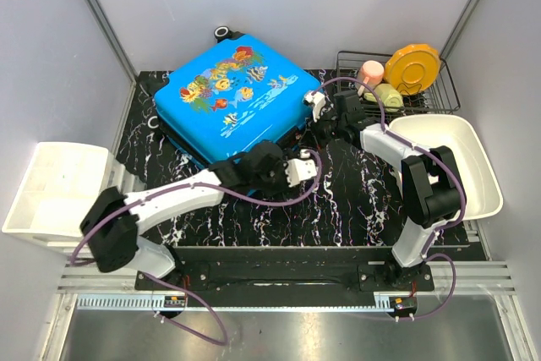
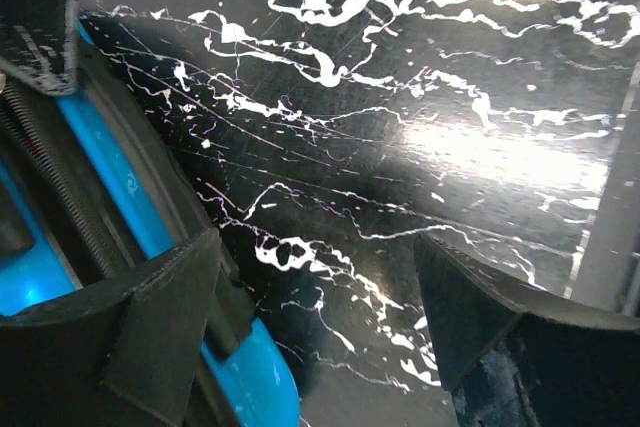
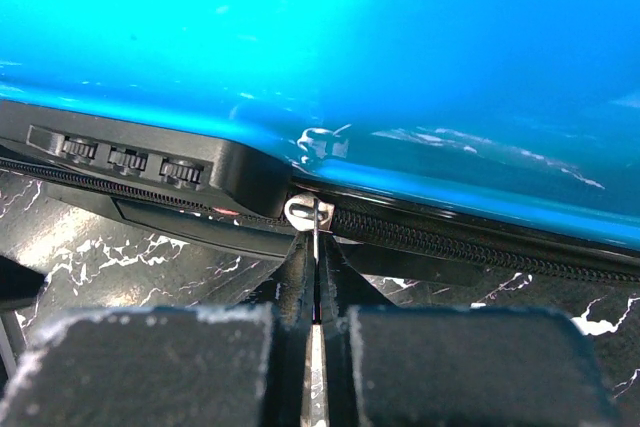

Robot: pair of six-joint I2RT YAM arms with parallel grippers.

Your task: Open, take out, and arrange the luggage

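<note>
Blue luggage (image 1: 232,99) lies on the desk (image 1: 355,200); right tool (image 3: 314,249) pinches its zip pull (image 3: 303,210), left tool (image 2: 315,252) stands spread beside its edge.

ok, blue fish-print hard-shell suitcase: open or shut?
Shut. The suitcase lies flat, shells together; the zip teeth are meshed along its edge, with the right gripper pinching the metal zip puller.
</note>
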